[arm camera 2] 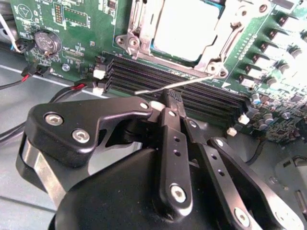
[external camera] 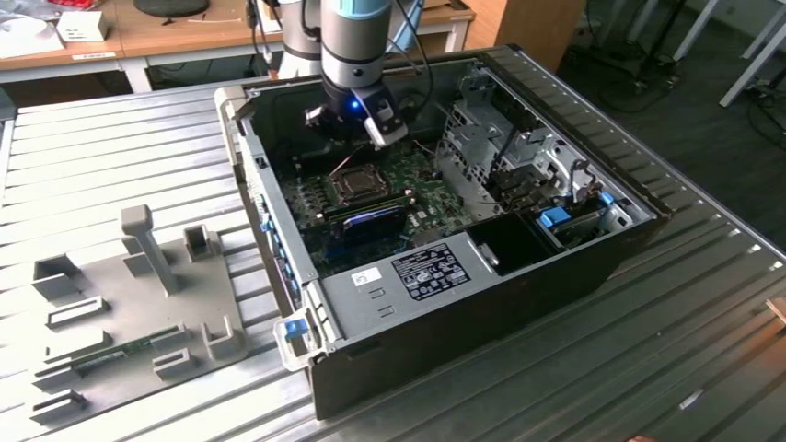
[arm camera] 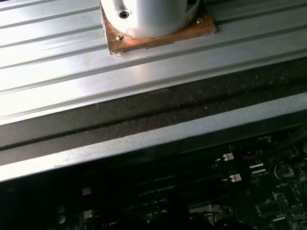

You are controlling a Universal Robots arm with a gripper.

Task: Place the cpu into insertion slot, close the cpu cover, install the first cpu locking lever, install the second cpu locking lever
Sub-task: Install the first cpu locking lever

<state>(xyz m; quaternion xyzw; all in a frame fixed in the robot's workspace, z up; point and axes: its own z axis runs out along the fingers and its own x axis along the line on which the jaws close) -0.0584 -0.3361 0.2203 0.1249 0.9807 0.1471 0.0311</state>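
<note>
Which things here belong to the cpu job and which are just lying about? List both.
Job: cpu, framed by the cpu cover; insertion slot; thin wire locking lever; gripper, close by that lever.
Lying about: black memory slots; coin battery; grey fixture tray outside the case.

Diffuse, even light is recorded in the exterior view: the ribbed metal table (external camera: 110, 157) is brightly lit, while the interior of the computer case (external camera: 491, 313) is shaded. A blue lamp (external camera: 353, 103) is seen glowing above it. In the second wrist view the cpu (arm camera 2: 184, 28) is washed out by glare. In the first wrist view the motherboard (arm camera: 273, 196) is sunk in deep shadow.
</note>
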